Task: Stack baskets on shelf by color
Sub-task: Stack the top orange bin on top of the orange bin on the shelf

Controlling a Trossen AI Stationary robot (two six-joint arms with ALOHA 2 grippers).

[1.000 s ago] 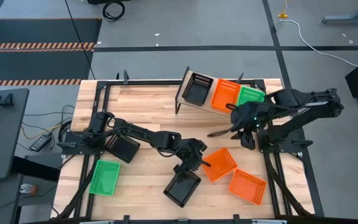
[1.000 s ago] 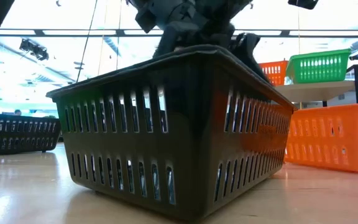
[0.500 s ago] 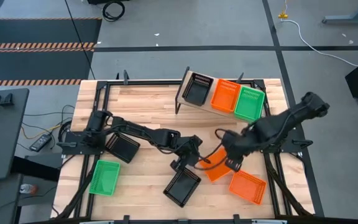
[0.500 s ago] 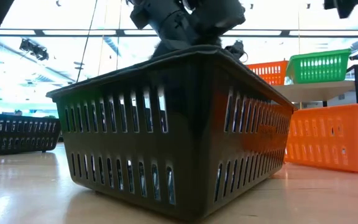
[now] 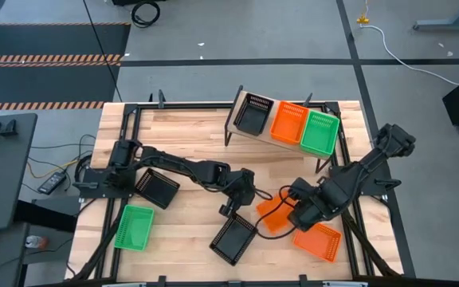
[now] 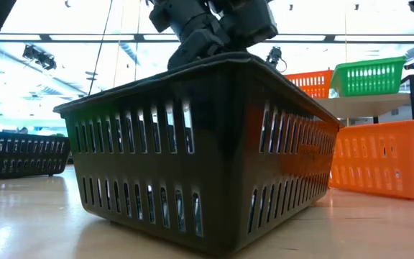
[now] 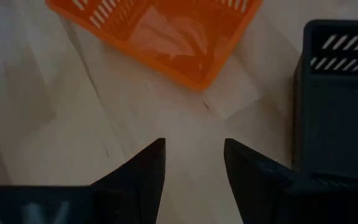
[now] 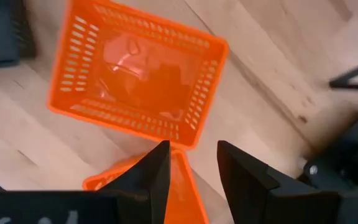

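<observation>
Baskets, current holdings. On the shelf [image 5: 236, 108], at the table's far edge: one black basket [image 5: 252, 114], one orange basket [image 5: 288, 123] and one green basket [image 5: 321, 131], side by side. I read these as the bottoms of three colour stacks, which is why each has its own third of the plank.

Loose on the tabletop [image 5: 190, 131]:
- two orange, an angled orange basket [image 5: 271, 214] near the centre and a near-edge orange basket [image 5: 319, 241] just beside it toward the right;
- two black, a tilted black basket [image 5: 233, 237] in front of my left arm and a second black basket [image 5: 158, 188] by the left arm's base;
- one loose green basket [image 5: 134, 227] at the near left corner.

Eight counted; any others I cannot find.

My right gripper [image 8: 188, 163] hangs over the two loose orange baskets, fingers parted and empty, the rim of the near-edge one showing between them. I judge it is lining up on an orange rim for the orange stack.

My left gripper [image 7: 193, 162] hovers low over bare wood between the angled orange basket and the tilted black one, fingers spread, holding nothing. The black basket just beside it is the likely pick.

Handling note: the two arms are close together over the centre, so I would judge a clash possible if both reach at once.
</observation>
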